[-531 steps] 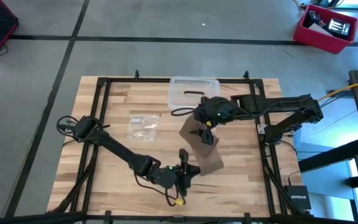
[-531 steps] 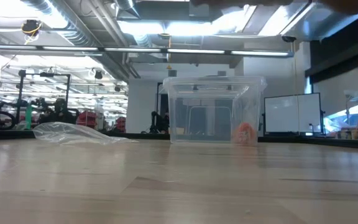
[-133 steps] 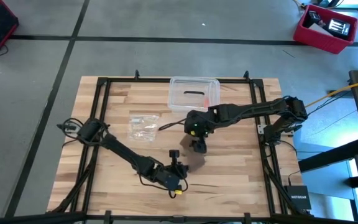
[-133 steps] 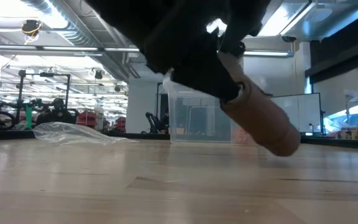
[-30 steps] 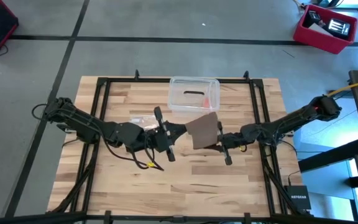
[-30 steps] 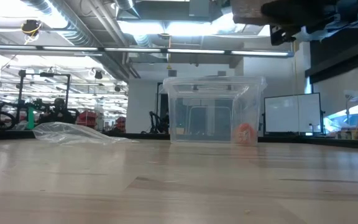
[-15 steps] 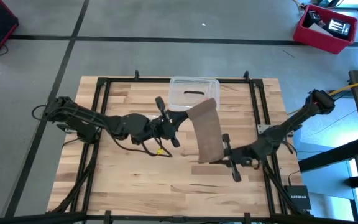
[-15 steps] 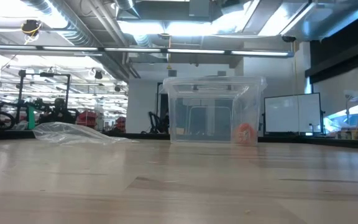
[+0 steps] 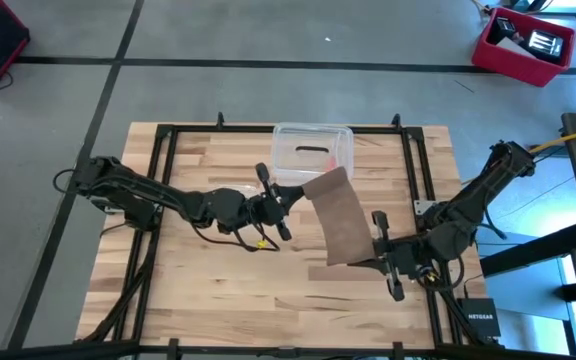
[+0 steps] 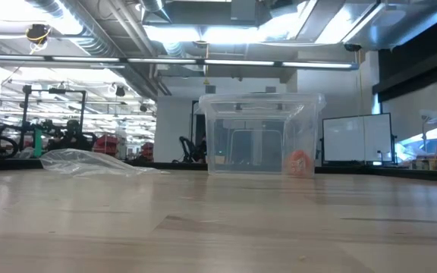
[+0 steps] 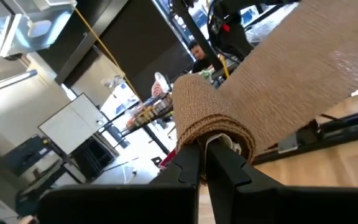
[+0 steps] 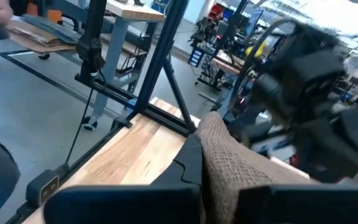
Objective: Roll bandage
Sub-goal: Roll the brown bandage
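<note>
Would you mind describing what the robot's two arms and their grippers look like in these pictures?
Both arms are black, slim and jointed, with black cables looped along them. The left arm trails a short yellow cable end near its wrist. The left gripper has two matte black, angular fingers, and so does the right gripper.

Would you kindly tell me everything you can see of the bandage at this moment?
The bandage is a brown strip of coarse, woven-looking fabric, partly rolled up and held taut above the table between both arms. The left gripper is shut on its end nearest the clear plastic box, where the fabric curls over the fingers. The right gripper is shut on the opposite end. It does not appear in the low view.
</note>
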You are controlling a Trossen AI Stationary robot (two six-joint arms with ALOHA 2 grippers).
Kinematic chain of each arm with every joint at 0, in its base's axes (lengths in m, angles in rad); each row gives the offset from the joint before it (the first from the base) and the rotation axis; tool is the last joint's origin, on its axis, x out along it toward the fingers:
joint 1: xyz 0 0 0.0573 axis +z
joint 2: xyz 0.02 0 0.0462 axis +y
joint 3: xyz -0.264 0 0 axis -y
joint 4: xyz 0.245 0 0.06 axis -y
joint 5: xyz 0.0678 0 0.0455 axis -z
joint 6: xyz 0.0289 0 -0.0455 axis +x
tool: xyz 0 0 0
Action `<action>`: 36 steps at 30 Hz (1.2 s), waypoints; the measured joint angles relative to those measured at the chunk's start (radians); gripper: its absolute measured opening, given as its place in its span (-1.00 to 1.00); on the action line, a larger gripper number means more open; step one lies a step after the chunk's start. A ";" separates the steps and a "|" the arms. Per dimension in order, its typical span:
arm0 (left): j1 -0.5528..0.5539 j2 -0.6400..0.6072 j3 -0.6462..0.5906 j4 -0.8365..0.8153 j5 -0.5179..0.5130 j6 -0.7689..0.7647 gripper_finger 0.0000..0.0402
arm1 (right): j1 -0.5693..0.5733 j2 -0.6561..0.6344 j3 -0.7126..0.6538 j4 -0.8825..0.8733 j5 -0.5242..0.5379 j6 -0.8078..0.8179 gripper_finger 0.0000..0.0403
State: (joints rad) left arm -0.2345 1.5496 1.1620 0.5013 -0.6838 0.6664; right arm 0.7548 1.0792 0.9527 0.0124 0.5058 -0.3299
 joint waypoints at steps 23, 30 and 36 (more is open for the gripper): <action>-0.093 0.250 -0.007 0.097 0.212 -0.110 -0.98 | -0.127 0.085 0.300 -0.182 0.104 -0.281 -0.99; -0.167 0.260 -0.007 0.098 0.225 -0.073 -0.98 | -0.275 0.085 0.298 -0.245 0.097 -0.242 -0.99; -0.243 0.257 -0.005 0.179 0.219 0.087 -0.99 | -0.411 0.084 0.238 -0.279 -0.043 -0.114 -0.99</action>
State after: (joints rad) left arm -0.4773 1.8061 1.1572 0.6798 -0.4649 0.7535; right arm 0.3442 1.1633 1.1902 -0.2663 0.4630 -0.4439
